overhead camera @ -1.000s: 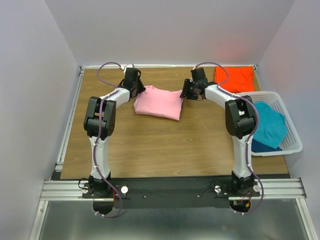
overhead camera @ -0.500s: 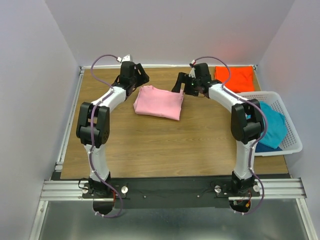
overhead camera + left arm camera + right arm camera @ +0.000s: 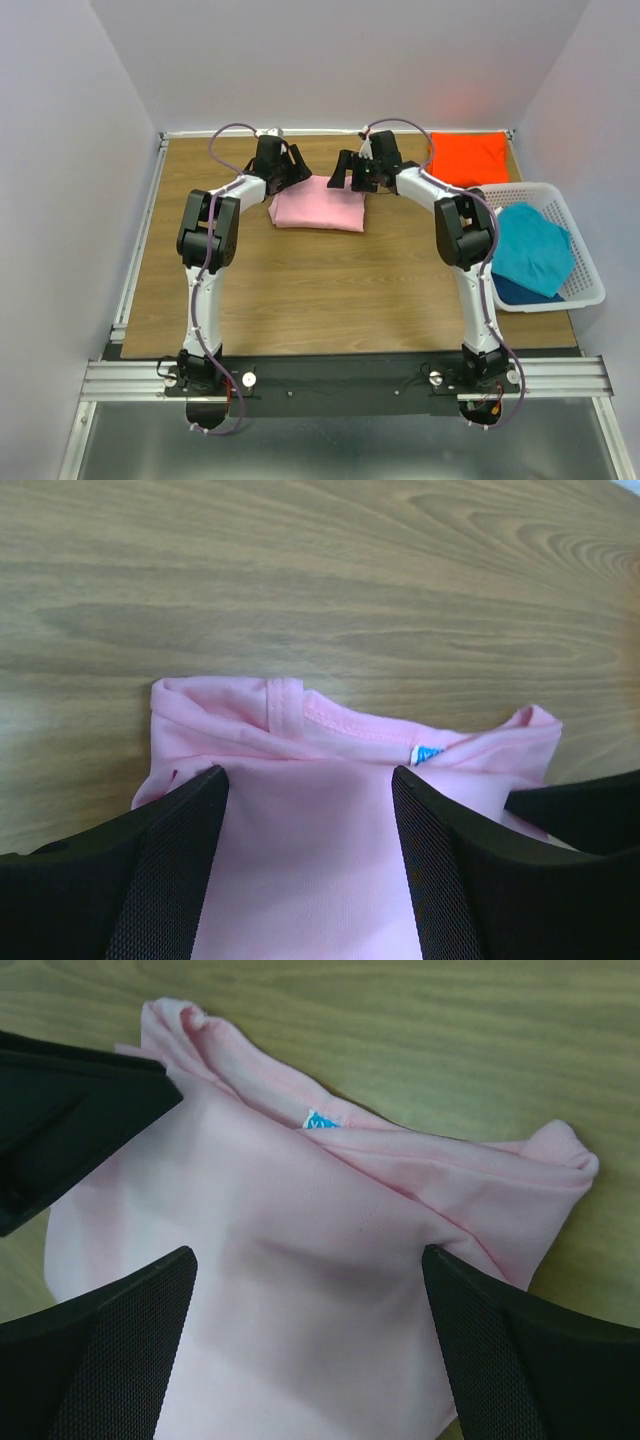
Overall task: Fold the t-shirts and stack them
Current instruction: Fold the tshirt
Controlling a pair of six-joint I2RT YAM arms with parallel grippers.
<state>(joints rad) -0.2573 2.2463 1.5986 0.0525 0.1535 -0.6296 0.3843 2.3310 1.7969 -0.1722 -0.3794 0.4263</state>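
The pink t-shirt [image 3: 320, 206] lies folded at the back middle of the table. Its collar edge with a small blue neck label [image 3: 428, 753] faces the far side. My left gripper [image 3: 287, 172] is open over the shirt's far left corner, and the pink cloth [image 3: 350, 730] lies between its fingers [image 3: 170, 870]. My right gripper [image 3: 350, 170] is open over the far right corner, with pink cloth [image 3: 400, 1170] between its fingers [image 3: 500, 1350]. The orange t-shirt [image 3: 468, 157] lies folded at the back right. The teal t-shirt [image 3: 535, 248] is in the basket.
The white lattice basket [image 3: 590, 292] stands at the table's right edge. The left gripper's black finger [image 3: 70, 1110] shows in the right wrist view, close beside the right gripper. Grey walls close in the table on three sides.
Both grippers have moved inward onto the pink shirt's far edge, from beside its corners. The shirt now lies squarer and flatter.
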